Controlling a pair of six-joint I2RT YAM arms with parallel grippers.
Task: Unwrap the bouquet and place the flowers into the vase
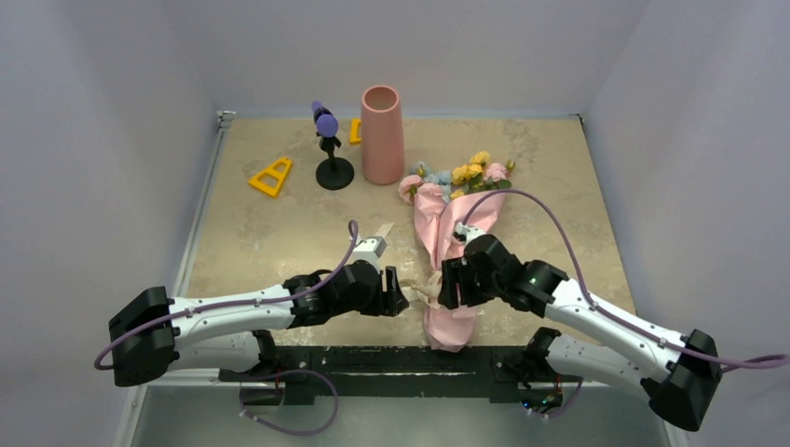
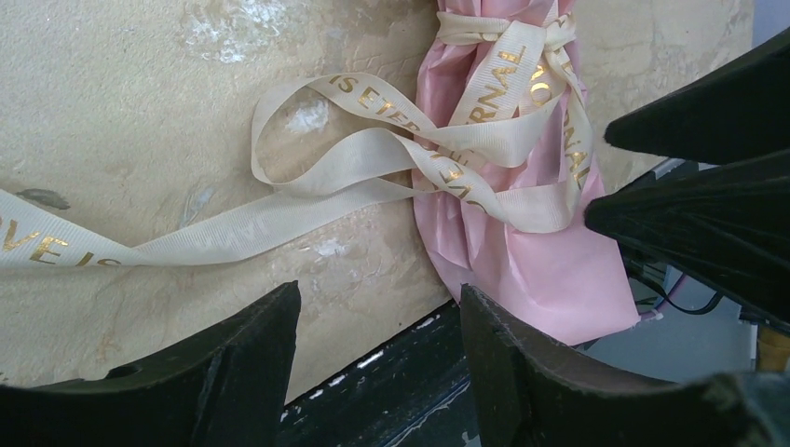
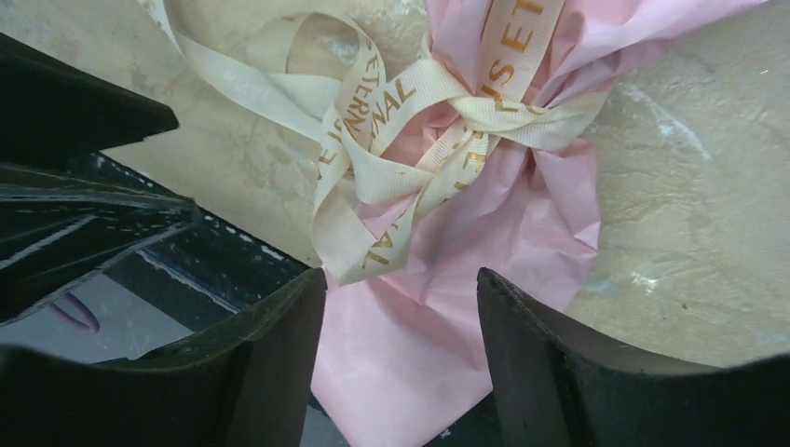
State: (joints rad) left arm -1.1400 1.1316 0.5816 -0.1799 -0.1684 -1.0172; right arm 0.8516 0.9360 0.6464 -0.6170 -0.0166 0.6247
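Pink crinkled paper sits just ahead of both my pairs of jaws. The bouquet [image 1: 454,228] lies flat on the table [image 1: 270,242], its tied stem end between my left jaws and my right jaws, and its head pointing away from me. The flowers [image 1: 475,172], pink, yellow and pale blue, are bunched at that far end, well beyond both pairs of jaws. The vase [image 1: 382,140] stands upright just past them, far ahead and slightly to the left of my right jaws.

My left jaws are apart with nothing between them. Beyond their tips the paper wrap [image 2: 522,270] hangs a little past the near edge of the table. A cream ribbon [image 3: 438,93] with gold lettering is knotted round the wrap. One loop lies slack on the table, and a long loose tail runs off to the left of my left jaws.

My right jaws are also apart and clamp nothing. The knot and the gathered pink paper lie directly ahead of their tips, very near. I cannot tell whether the tips touch the paper.

Further left, ahead of my left jaws, stand a black stand with a purple top [image 1: 331,154] and a yellow piece [image 1: 271,176].
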